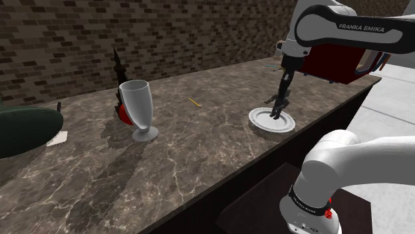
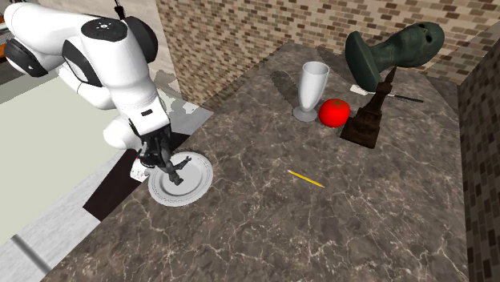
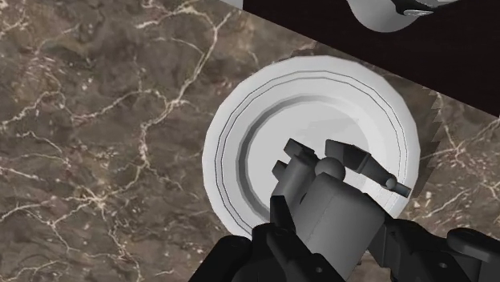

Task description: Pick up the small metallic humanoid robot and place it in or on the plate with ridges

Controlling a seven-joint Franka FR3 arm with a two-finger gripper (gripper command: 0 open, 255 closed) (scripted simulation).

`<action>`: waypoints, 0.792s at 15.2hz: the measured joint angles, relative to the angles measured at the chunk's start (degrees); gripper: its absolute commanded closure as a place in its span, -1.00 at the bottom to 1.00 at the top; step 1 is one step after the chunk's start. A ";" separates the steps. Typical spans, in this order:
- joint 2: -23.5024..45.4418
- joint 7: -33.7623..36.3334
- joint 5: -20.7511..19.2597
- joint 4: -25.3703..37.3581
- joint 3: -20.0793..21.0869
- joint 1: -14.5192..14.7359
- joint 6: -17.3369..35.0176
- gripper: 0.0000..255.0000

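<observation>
A small grey humanoid robot figure (image 3: 324, 210) hangs clasped in my black gripper (image 3: 336, 248), right over the white ridged plate (image 3: 232, 136). In the shoulder view the figure (image 1: 279, 100) dangles below the gripper (image 1: 286, 78), its feet just above or touching the plate (image 1: 261, 121) near the counter's front edge. The second exterior view has the gripper (image 2: 157, 152) holding the figure (image 2: 171, 169) above the plate (image 2: 198, 178), which lies at the counter's edge closest to the arm.
On the marble counter (image 1: 199, 153) stand a white goblet (image 1: 138, 110), a red ball (image 2: 333, 112), a dark tower-like statue (image 2: 370, 116) and a dark green bust (image 2: 397, 50). A yellow pencil (image 2: 305, 178) lies mid-counter. Brick walls (image 1: 133, 33) rise behind.
</observation>
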 measured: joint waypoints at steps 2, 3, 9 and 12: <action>-0.10 0.07 -0.03 -0.41 -0.02 -0.02 0.31 1.00; -0.12 0.08 -0.04 -0.48 -0.02 -0.02 0.37 1.00; -0.13 0.08 -0.05 -0.53 -0.04 -0.03 0.42 -1.00; -0.14 0.08 -0.05 -0.53 -0.04 -0.03 0.42 -1.00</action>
